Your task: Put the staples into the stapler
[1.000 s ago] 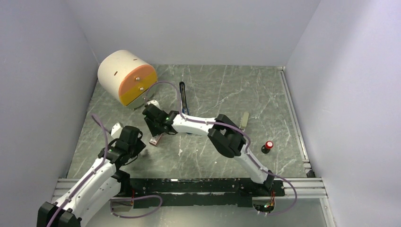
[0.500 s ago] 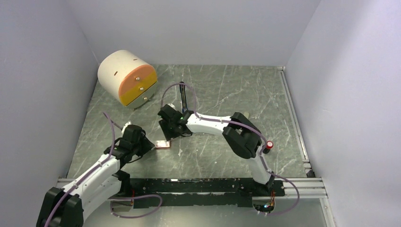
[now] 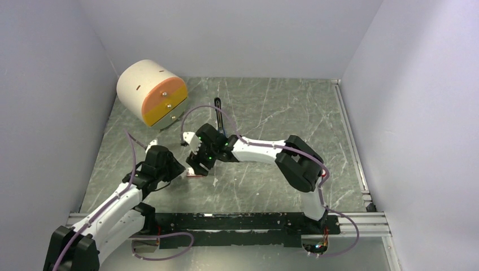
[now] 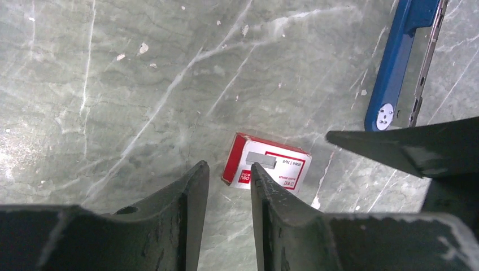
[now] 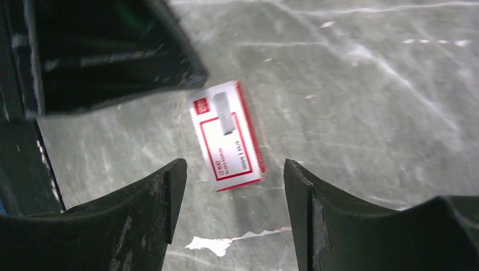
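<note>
The staples show as a grey strip on top of their box; the closed red-and-white box [image 3: 195, 174] lies flat on the marble table. In the left wrist view the box [image 4: 271, 164] sits just past my left gripper [image 4: 227, 169], which is open by a narrow gap with nothing in it. My right gripper [image 5: 234, 169] hovers open and wide above the near end of the box [image 5: 226, 135], not touching it. The two grippers face each other across the box, left gripper [image 3: 176, 169] and right gripper [image 3: 196, 164]. The blue stapler [image 4: 398, 62] lies opened out farther back [image 3: 218, 119].
A cream and orange drum [image 3: 151, 93] stands at the back left. A white chipped mark shows in the table by the box. Grey walls close in three sides, and a metal rail [image 3: 350, 141] runs along the right edge.
My left arm reached forward to the box. My right gripper swung right, then came back down over the box and opened wider. The box shifted slightly right.
</note>
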